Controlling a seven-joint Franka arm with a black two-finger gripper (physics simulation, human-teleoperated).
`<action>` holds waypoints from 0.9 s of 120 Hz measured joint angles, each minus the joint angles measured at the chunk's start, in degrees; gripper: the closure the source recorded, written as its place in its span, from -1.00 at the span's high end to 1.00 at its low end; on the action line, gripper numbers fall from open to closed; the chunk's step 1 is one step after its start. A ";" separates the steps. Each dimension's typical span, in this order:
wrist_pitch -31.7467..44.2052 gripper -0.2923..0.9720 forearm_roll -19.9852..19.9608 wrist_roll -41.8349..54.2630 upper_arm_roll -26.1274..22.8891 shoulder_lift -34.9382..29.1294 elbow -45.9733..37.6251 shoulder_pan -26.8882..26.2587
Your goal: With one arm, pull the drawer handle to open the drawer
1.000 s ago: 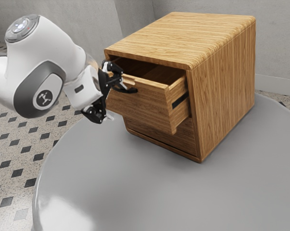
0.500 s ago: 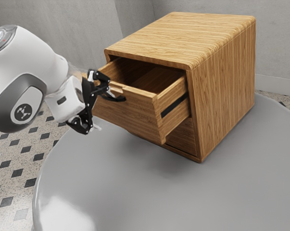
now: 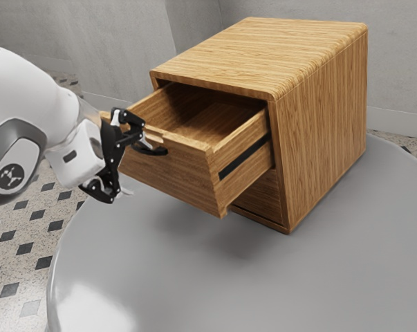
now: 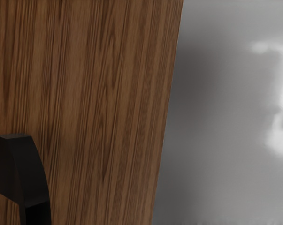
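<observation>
Grey bench [image 3: 229, 290] carried the cabinet [image 3: 319, 117]; its drawer [image 3: 187, 166] stood partly out, handle [image 3: 155, 150] against the jaws at frame left; whether they clamped it was unclear.

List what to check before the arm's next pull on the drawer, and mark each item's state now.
1. Gripper at the drawer handle: ok, it sits right at the black handle.
2. Firm hold on the handle: cannot tell.
3. Top drawer open: ok, it stands well out of the cabinet and its inside shows.
4. Drawer's rear inside the cabinet: ok, the black rail runs back into the opening.
5. Travel left on the rail: cannot tell.
6. Lower drawer shut: ok.
</observation>
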 joint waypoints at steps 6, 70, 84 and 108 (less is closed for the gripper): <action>-0.04 0.50 -0.01 -0.02 0.00 -0.51 -0.44 0.02; -0.22 0.52 -0.01 -0.19 -0.29 -3.40 -3.06 0.91; -0.24 0.53 -0.07 -0.21 -0.37 -4.01 -3.44 1.06; -0.26 0.53 -0.27 -0.23 -0.40 -4.29 -3.48 1.08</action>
